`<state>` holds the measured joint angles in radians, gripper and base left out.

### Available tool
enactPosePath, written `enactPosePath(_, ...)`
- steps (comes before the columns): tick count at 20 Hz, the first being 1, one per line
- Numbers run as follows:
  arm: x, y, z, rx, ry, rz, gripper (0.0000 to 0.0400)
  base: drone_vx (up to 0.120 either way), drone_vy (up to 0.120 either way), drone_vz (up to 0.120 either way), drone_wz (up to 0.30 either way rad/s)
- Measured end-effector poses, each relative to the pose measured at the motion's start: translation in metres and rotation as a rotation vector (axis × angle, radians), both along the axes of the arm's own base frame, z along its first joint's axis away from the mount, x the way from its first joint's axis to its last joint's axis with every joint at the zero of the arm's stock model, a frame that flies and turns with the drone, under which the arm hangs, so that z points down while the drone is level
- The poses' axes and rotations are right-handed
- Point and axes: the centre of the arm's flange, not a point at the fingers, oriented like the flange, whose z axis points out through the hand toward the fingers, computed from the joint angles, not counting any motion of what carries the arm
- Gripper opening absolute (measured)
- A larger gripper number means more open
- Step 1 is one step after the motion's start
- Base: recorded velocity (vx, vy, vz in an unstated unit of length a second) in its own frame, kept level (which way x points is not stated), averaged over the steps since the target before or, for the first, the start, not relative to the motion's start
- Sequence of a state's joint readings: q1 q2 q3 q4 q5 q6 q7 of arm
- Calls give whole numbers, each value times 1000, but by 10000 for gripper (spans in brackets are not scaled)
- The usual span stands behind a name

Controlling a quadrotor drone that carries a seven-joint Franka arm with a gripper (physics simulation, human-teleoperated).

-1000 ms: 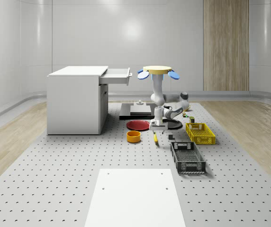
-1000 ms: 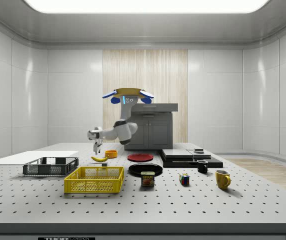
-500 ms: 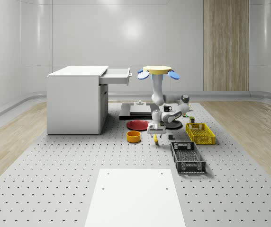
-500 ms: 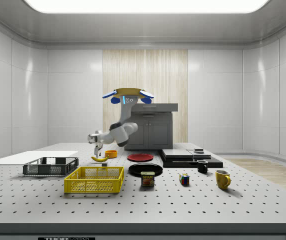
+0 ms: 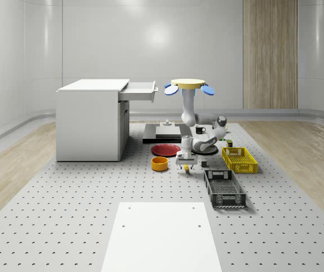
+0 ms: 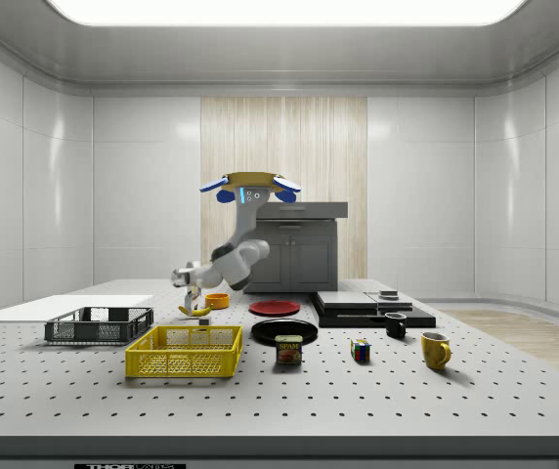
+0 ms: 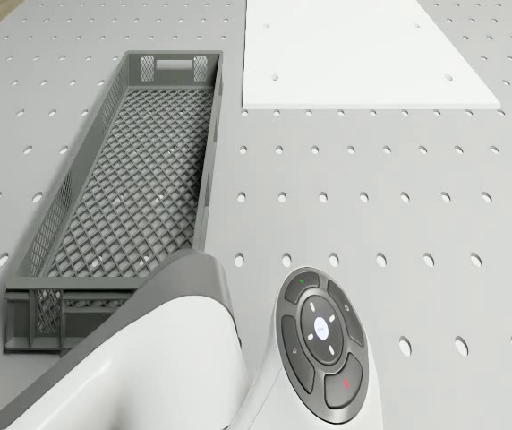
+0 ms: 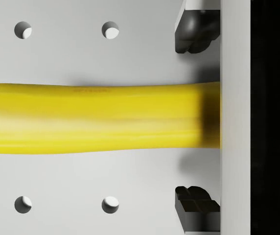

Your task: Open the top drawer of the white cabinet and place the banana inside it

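The banana (image 8: 96, 119) lies flat on the perforated table, in the whole-scene view at the banana (image 5: 186, 166) between the orange bowl and the grey crate. My gripper (image 8: 195, 119) is low over it and open, one fingertip (image 8: 194, 29) on each side, both apart from the peel. From the side, the gripper (image 6: 193, 304) hangs just above the banana (image 6: 197, 311). The drone (image 5: 188, 85) hovers above the table beside the black plate. The white cabinet (image 5: 91, 120) stands at the whole-scene view's left, its top drawer (image 5: 140, 90) pulled out.
An orange bowl (image 5: 160, 164) and a red plate (image 5: 165, 149) lie toward the cabinet. A yellow crate (image 5: 239, 159) and a grey crate (image 5: 224, 188) sit on the other side of the banana. A white sheet (image 5: 162, 235) covers the table's front.
The arm has folded downward and lowered the gripper from a little above the table to just over the banana. The drone has held its place and the banana has not moved.
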<state>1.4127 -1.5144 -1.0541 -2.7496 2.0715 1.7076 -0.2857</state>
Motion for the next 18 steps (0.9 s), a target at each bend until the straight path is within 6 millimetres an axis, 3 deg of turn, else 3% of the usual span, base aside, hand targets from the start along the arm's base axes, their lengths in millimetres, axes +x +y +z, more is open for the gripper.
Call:
enactPosePath(2,0,0,4,0,0,0,380,0,0,0,0)
enactPosePath(5,0,0,8,0,0,0,259,0,0,0,0)
enactPosePath(8,0,1,10,0,0,0,202,0,0,0,0)
enactPosePath(12,0,1,7,-2,-1,-20,186,0,0,0,0)
enactPosePath(18,0,2,-16,-1,-1,-19,168,0,0,0,0)
